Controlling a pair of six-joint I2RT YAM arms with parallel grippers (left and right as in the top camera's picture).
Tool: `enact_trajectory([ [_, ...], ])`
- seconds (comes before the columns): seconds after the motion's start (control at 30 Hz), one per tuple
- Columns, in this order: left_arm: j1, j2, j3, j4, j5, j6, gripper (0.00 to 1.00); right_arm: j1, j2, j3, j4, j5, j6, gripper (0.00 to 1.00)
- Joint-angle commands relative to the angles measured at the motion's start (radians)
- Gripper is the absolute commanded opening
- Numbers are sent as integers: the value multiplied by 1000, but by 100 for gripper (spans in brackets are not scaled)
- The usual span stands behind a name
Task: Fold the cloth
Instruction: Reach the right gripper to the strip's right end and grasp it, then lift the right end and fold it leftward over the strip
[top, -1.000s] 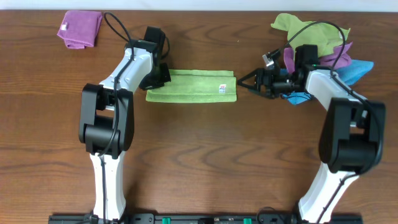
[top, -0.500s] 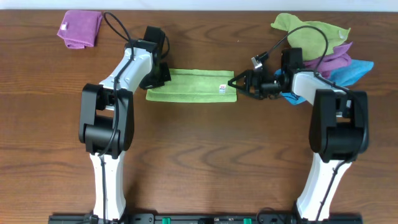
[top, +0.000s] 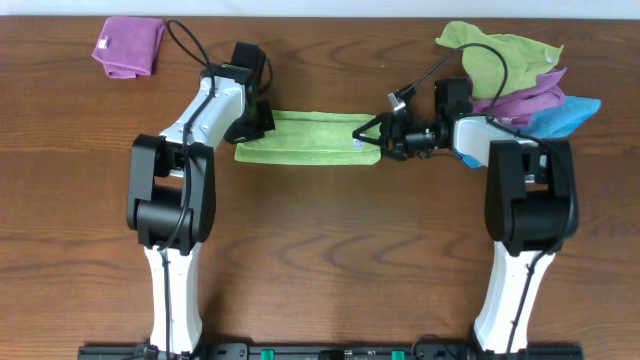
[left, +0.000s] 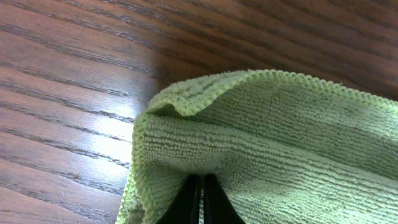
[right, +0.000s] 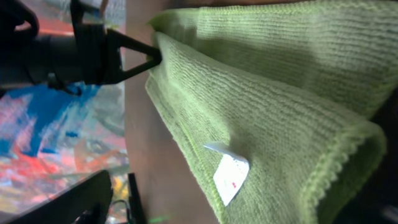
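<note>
The lime-green cloth (top: 305, 138) lies folded into a long strip on the wooden table, with its white tag (top: 357, 142) near the right end. My left gripper (top: 256, 122) sits at the strip's far left corner and is shut on the cloth (left: 280, 143) there; its fingertips (left: 198, 198) are pressed together in the fabric. My right gripper (top: 367, 134) is open, its two fingers straddling the strip's right end. In the right wrist view neither fingertip touches the cloth yet (right: 261, 106), and the tag (right: 229, 178) lies between the fingers (right: 134, 118).
A folded purple cloth (top: 130, 45) lies at the far left back. A pile of cloths sits at the back right: olive-green (top: 490, 50), purple (top: 535, 95) and blue (top: 565, 115), just behind my right arm.
My right gripper has moved left from beside the pile to the cloth's right end and now straddles it. The left gripper and the cloth have not moved.
</note>
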Motion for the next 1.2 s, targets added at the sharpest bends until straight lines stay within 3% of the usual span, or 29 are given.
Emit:
enact_trajectory([
  [0.0,0,65,-33,13,19,-5,6,-8,35,10,-3,35,43,63],
  [0.1,2,64,-33,17,42,-5,6,-15,35,31,-6,35,65,28],
  [0.2,3,51,-31,16,53,-5,6,-16,26,65,-25,36,83,2],
  [0.4,19,-89,-31,32,53,-4,6,-16,-37,171,-174,144,59,2],
  [0.6,76,-371,-31,5,53,-5,5,9,-129,382,-593,601,-34,1],
  [0.77,99,-531,-31,-47,53,-5,6,68,-141,518,-807,932,-33,2],
  [1.17,100,-734,-31,-111,91,-15,6,325,-115,547,-781,1328,16,2],
])
